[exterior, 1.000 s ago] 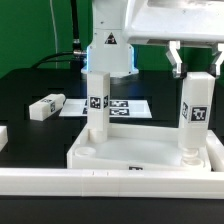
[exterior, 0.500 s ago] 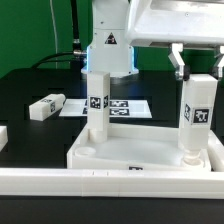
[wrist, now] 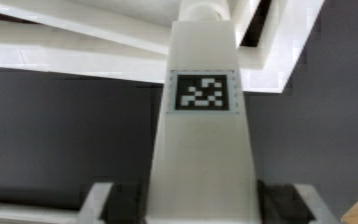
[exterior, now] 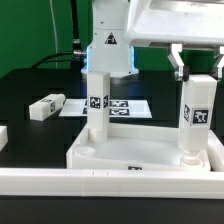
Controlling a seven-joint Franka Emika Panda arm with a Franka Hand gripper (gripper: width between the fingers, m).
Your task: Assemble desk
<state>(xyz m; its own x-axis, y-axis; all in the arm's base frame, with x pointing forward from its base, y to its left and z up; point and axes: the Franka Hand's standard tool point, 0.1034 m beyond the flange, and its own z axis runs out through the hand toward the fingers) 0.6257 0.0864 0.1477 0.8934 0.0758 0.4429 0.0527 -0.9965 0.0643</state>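
Note:
The white desk top [exterior: 140, 155] lies at the front with its rim up. Two white tagged legs stand upright in its corner sockets, one at the exterior view's left [exterior: 97, 103] and one at the right [exterior: 196, 118]. My gripper [exterior: 198, 68] hangs over the right leg, with a finger on each side of its top end. In the wrist view this leg [wrist: 206, 120] runs between my fingers [wrist: 117, 203], and the dark pads lie against both its sides. A third leg [exterior: 45, 106] lies on the black table at the left.
The marker board [exterior: 122, 106] lies flat behind the desk top. A long white rail [exterior: 110, 183] runs along the front edge. Another white part [exterior: 3, 138] shows at the left edge. The robot base [exterior: 108, 45] stands at the back.
My gripper has stayed over the right leg. The right leg has moved slightly down and to the right. The other legs and the desk top have not visibly moved.

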